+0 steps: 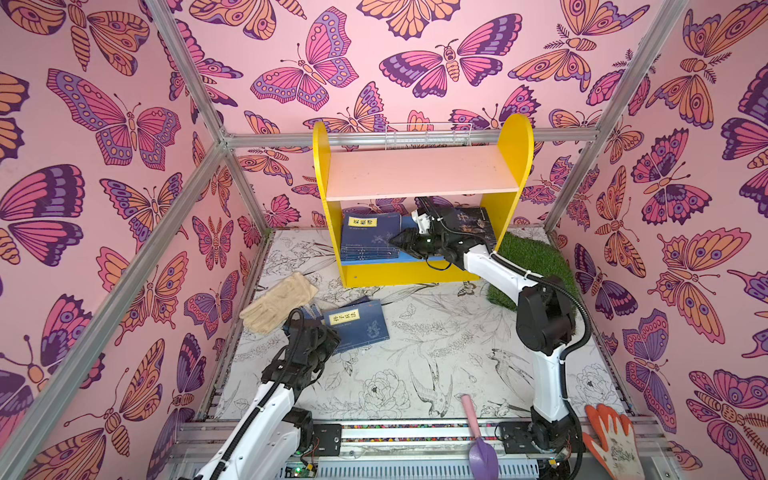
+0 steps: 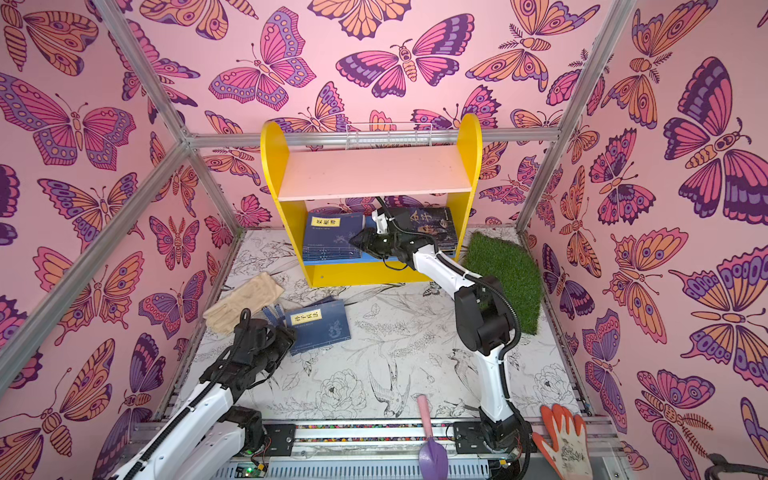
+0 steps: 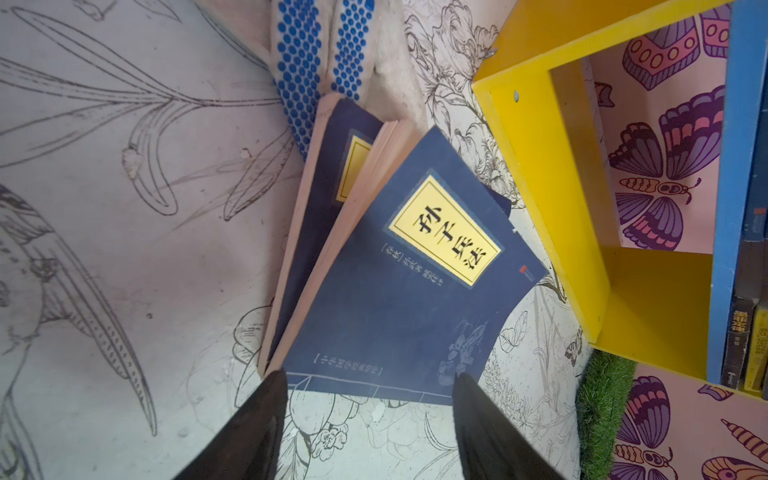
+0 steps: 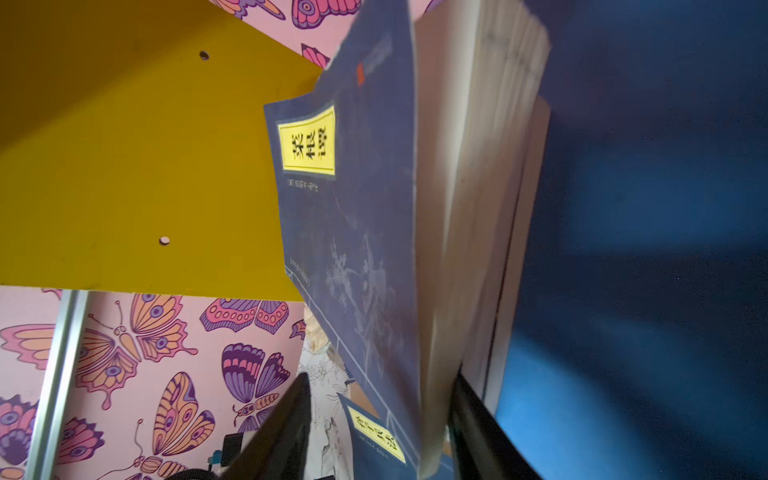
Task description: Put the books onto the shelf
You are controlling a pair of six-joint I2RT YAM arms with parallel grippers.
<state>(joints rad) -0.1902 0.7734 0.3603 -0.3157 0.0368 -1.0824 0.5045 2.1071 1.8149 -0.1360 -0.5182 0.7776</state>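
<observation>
My right claw (image 4: 380, 380) is spread apart around the edge of the navy stack (image 1: 368, 239), which lies flat on the bottom tier of the shelf (image 1: 515, 162). Left claw (image 3: 370, 376) is wide too, hovering at the navy book (image 3: 399, 291) on the mat (image 1: 436, 345).

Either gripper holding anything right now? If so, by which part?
Nothing gripped. Right gripper is open, straddling the shelved 菜根谭 book's page edge; left gripper is open over the 孙子兵法 book on the table.

beige glove (image 1: 278, 301), grass mat (image 1: 536, 266), purple trowel (image 1: 482, 455) and orange glove (image 1: 611, 440) lie about.
</observation>
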